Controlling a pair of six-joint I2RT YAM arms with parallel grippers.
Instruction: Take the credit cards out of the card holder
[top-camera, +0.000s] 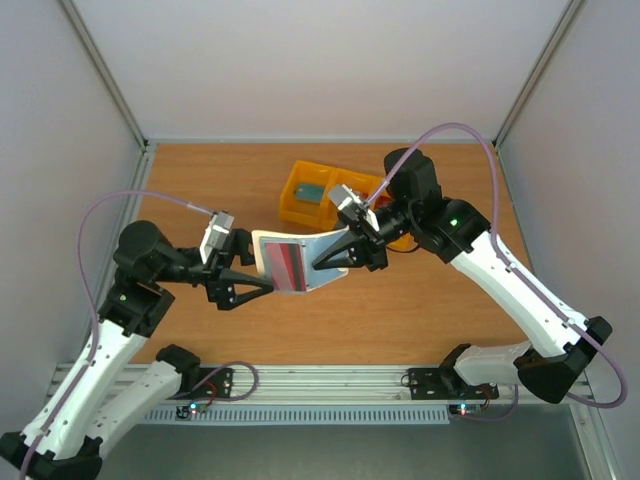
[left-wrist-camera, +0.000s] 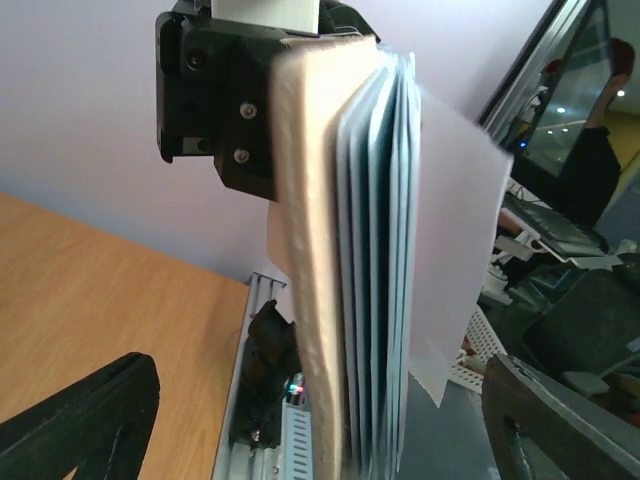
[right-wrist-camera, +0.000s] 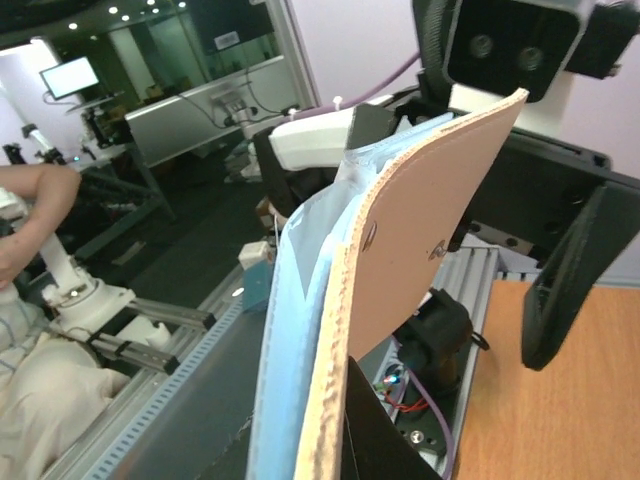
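The right gripper (top-camera: 322, 262) pinches the card holder (top-camera: 270, 245); the left gripper (top-camera: 258, 272) is spread. A teal card (top-camera: 310, 190) lies in the yellow tray (top-camera: 288, 207), while a dark red card (top-camera: 288, 266), perhaps with others, sits unextracted.

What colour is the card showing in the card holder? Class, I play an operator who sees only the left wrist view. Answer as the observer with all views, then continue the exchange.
Observer: A dark red card; the top view shows it inside the open card holder.
Operator: Is any card out?
Observer: A teal card lies in the yellow tray.
Operator: Where is that tray?
Observer: On the table, beyond the card holder, beside the right gripper.
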